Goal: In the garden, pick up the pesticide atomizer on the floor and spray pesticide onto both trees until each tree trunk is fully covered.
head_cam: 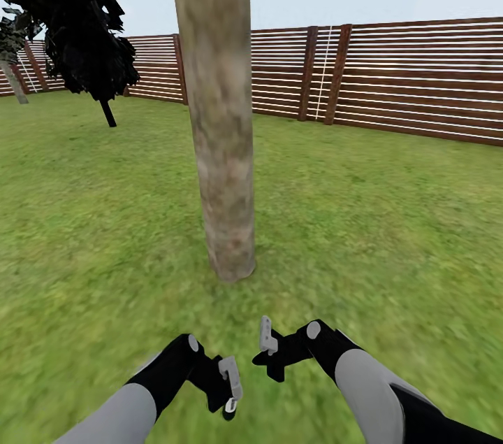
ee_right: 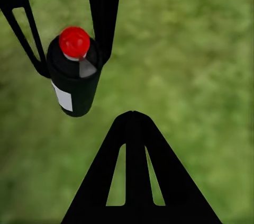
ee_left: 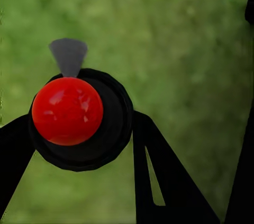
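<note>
The pesticide atomizer [ee_right: 74, 78] is a black bottle with a red cap, a grey nozzle and a white label. My left gripper [ee_left: 79, 128] is shut on its body, with one black finger on each side, and holds it above the grass floor [head_cam: 363, 241]. In the head view the left gripper [head_cam: 229, 388] hangs low at centre, with a dark bit of the atomizer [head_cam: 229, 413] below it. My right gripper [head_cam: 265, 340] is shut and empty, just right of the left one. A thick grey-brown tree trunk [head_cam: 222, 122] rises straight ahead, close by. Pesticide is out of view.
A brown slatted fence [head_cam: 419, 80] runs along the back of the lawn. At the far left a dark leafy tree [head_cam: 77, 17] stands on a thin stem, and a grey leaning trunk [head_cam: 14, 84] stands by the fence. Open grass lies on both sides of the near trunk.
</note>
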{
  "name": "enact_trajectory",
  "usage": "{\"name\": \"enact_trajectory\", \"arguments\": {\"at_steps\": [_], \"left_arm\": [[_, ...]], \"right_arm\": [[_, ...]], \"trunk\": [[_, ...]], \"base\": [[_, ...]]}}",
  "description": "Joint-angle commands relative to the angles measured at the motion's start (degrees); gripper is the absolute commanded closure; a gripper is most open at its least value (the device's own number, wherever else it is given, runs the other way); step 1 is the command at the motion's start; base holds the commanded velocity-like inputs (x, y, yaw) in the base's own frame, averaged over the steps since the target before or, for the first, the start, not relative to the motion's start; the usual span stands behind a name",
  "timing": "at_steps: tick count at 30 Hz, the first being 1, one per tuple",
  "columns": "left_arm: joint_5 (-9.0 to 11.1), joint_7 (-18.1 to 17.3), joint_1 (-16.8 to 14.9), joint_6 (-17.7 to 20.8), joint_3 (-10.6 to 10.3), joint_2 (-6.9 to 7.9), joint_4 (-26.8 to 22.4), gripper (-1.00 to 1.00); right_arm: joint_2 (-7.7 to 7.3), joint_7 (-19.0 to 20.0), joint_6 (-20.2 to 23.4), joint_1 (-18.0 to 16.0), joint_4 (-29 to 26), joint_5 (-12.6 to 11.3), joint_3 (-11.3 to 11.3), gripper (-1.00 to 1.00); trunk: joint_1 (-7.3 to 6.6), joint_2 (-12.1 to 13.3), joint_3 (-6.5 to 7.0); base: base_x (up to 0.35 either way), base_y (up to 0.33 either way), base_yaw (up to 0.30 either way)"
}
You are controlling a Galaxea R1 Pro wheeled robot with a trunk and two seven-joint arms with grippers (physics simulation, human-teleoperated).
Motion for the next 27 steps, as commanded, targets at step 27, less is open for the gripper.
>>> {"name": "enact_trajectory", "arguments": {"at_steps": [27], "left_arm": [[0.92, 2.49, -0.86, -0.11, 0.23, -1.01, 0.0, 1.0]], "right_arm": [[0.0, 4.22, 0.08, 0.0, -0.01, -7.62, 0.0, 1.0]], "trunk": [[0.0, 0.0, 0.0]], "base": [[0.0, 0.0, 0.0]]}}
